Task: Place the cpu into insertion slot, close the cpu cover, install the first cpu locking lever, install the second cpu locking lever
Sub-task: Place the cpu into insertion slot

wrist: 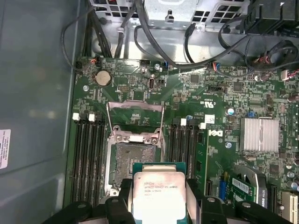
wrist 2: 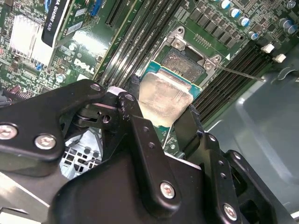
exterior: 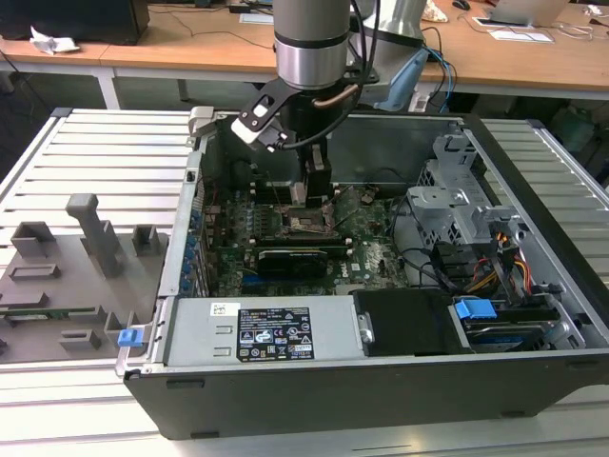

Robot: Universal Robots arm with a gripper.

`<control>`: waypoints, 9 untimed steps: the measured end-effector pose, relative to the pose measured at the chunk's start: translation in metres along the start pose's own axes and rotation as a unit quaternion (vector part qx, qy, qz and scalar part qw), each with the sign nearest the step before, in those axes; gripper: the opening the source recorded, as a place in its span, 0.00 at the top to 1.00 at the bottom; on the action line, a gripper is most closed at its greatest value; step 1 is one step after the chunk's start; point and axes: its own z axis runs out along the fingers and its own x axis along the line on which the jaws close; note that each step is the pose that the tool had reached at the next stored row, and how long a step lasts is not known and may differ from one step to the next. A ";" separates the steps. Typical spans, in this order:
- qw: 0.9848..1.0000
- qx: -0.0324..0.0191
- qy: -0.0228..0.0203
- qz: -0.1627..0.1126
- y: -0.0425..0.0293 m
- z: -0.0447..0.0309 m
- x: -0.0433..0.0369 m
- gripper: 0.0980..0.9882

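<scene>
My gripper [wrist: 161, 207] is shut on the cpu [wrist: 159, 193], a flat square chip with a silvery-beige top, one black finger [wrist: 119, 205] on each side. I hold the cpu [wrist 2: 163, 100] just above one edge of the insertion slot [wrist: 133, 161], apart from it and partly overlapping it in both wrist views. The insertion slot [wrist 2: 184, 63] is a dark, bare square with a metal rim. The cpu cover [wrist: 135, 106], a thin metal frame, stands swung open at the socket's far side. In the exterior view the gripper [exterior: 319, 195] hangs inside the computer case over the insertion slot [exterior: 306, 224].
Black memory slots [wrist: 88, 158] flank the socket on both sides. A thin metal lever rod [wrist 2: 238, 73] sticks out beside the socket. A black graphics card [exterior: 300, 259], a finned heat sink [wrist: 259, 135], loose cables [wrist: 187, 51], the case wall [wrist: 32, 116] and a grey fixture tray [exterior: 67, 276] lie around.
</scene>
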 end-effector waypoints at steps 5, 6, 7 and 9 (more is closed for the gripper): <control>1.000 0.000 0.000 0.000 -0.0003 0.0021 0.0000 0.50; 1.000 0.000 0.000 0.000 -0.0004 0.0024 0.0000 0.50; 1.000 0.000 0.000 0.000 -0.0004 0.0026 0.0000 0.50; 1.000 0.000 0.000 0.001 -0.0004 0.0032 0.0000 0.50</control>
